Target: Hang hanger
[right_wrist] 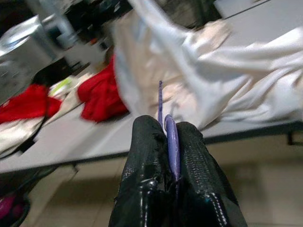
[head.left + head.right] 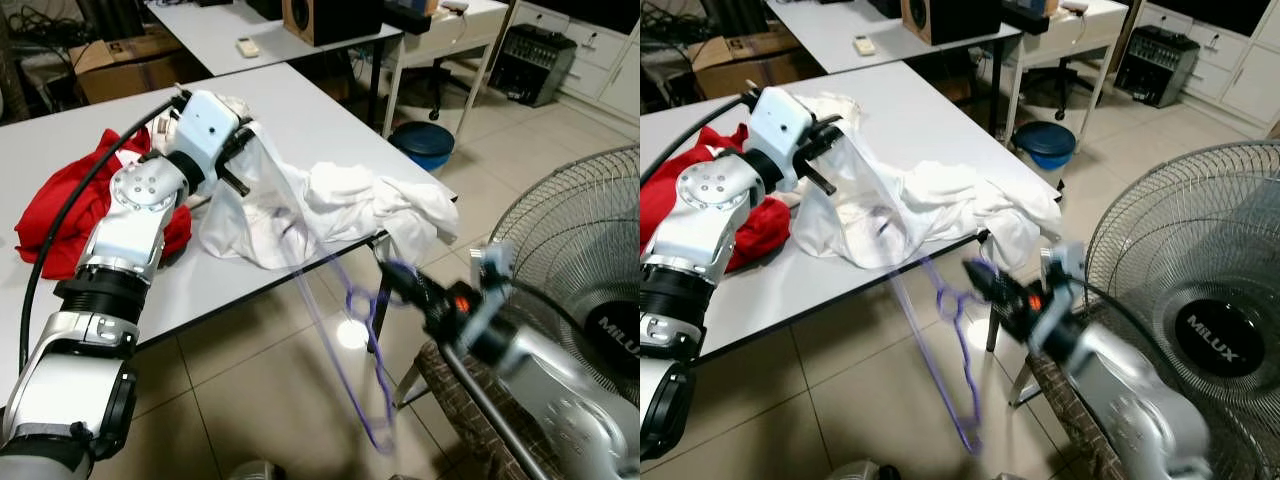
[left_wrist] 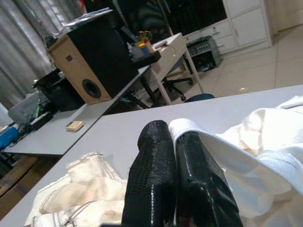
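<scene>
A purple wire hanger (image 2: 362, 330) slants down over the floor beside the table's front edge, its upper end running under a white garment (image 2: 270, 205). My right gripper (image 2: 392, 276) is shut on the hanger (image 1: 171, 142) near its hook, and it looks blurred. My left gripper (image 2: 240, 160) is shut on the white garment's edge (image 3: 189, 127) and holds the cloth up above the grey table (image 2: 330, 125). The rest of the white garment (image 2: 970, 210) lies bunched on the table and droops over its corner.
A red cloth (image 2: 70, 205) lies on the table by my left arm. A large floor fan (image 2: 575, 250) stands close on the right. A blue bin (image 2: 422, 145) sits on the tiled floor beyond the table, with a second table and a speaker (image 2: 330, 18) behind.
</scene>
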Available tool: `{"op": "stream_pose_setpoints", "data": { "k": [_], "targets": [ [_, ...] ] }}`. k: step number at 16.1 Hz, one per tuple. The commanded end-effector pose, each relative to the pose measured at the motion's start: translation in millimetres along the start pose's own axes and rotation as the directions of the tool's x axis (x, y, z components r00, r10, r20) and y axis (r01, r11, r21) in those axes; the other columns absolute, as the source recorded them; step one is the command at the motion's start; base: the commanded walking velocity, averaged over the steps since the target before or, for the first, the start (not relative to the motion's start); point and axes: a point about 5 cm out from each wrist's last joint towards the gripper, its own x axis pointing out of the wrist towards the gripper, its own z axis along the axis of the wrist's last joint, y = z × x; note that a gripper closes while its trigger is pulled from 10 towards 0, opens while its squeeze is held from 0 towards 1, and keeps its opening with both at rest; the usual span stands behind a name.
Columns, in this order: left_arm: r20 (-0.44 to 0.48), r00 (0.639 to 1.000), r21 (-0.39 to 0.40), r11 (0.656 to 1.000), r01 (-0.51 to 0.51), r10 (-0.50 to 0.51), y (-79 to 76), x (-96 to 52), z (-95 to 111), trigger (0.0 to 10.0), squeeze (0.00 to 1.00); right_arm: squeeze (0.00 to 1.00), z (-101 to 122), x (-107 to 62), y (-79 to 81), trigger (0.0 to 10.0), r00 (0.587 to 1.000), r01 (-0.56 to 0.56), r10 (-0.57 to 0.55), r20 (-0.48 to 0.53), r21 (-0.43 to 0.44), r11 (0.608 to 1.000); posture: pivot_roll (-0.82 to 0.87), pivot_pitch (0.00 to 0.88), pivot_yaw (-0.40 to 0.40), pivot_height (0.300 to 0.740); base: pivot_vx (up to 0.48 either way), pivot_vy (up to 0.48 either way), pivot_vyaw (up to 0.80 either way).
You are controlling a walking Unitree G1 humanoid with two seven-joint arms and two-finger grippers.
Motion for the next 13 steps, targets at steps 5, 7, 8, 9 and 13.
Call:
{"op": "stream_pose_setpoints", "data": {
  "k": [5, 7, 8, 9, 13],
  "targets": [
    [0.094, 0.985, 0.124, 0.983, 0.135, -0.147, -10.0, -3.9, 23, 0.0, 0.0, 0.0, 22, 0.4, -5.6, 0.0, 0.989, 0.053, -0.054, 0.135, 0.01, 0.999, -0.12, 0.028, 0.053, 0.74, 0.0, 0.0, 0.0],
    [0.092, 0.977, 0.157, 0.972, 0.175, -0.191, -15.7, -8.2, 26, 0.0, 0.0, 0.0, 28, 3.9, -10.6, 0.0, 0.976, 0.086, -0.097, 0.196, 0.064, 0.994, -0.12, 0.027, 0.046, 0.74, 0.0, 0.0, 0.0],
    [0.093, 0.975, 0.163, 0.969, 0.187, -0.204, -17.7, -9.9, 28, 0.0, 0.0, 0.0, 28, 5.6, -12.0, 0.0, 0.974, 0.084, -0.1, 0.204, 0.082, 0.993, -0.11, 0.026, 0.044, 0.74, 0.0, 0.0, 0.0],
    [0.096, 0.971, 0.167, 0.966, 0.2, -0.218, -20.1, -11.5, 30, 0.0, 0.0, 0.0, 28, 7.9, -12.9, 0.0, 0.973, 0.081, -0.1, 0.208, 0.098, 0.992, -0.11, 0.025, 0.044, 0.74, 0.0, 0.0, 0.0],
    [0.086, 0.968, 0.144, 0.964, 0.223, -0.237, -32.4, -15.0, 32, 0.0, 0.0, 0.0, 30, 36.7, -16.1, 0.0, 0.951, 0.102, -0.169, 0.26, 0.25, 0.963, -0.1, 0.015, 0.038, 0.74, 0.0, 0.0, 0.0]
  ]
}}
